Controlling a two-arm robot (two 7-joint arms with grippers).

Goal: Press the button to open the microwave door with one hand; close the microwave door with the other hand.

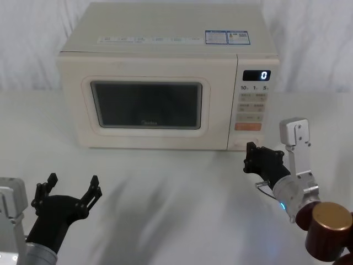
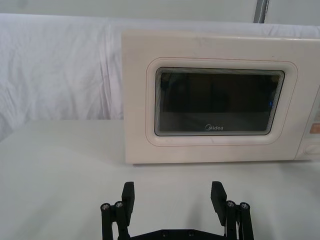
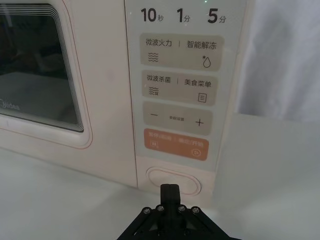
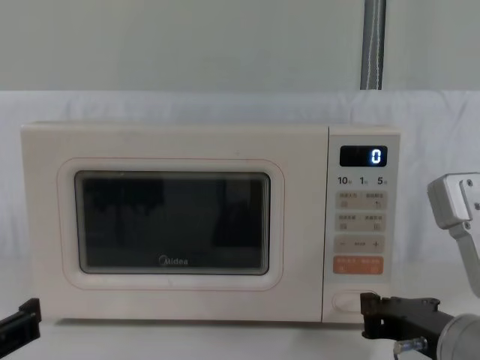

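Note:
The cream microwave door (image 1: 146, 105) with its dark window and "Midea" logo is closed flush with the oven body; it also fills much of the left wrist view as the door (image 2: 220, 102). The wide oval button (image 3: 155, 179) sits at the bottom of the control panel, under the orange key. My right gripper (image 3: 170, 190) is shut, its tip right in front of the button (image 4: 346, 301); I cannot tell if it touches. In the head view the right gripper (image 1: 251, 157) is at the oven's lower right corner. My left gripper (image 1: 73, 181) is open with nothing between its fingers, low and well before the door.
The control panel (image 1: 255, 105) shows "0" on its display and carries small keys and an orange key (image 3: 175, 144). The oven stands on a white table (image 1: 176, 187) against a white cloth backdrop. A grey pole (image 4: 373, 45) rises behind.

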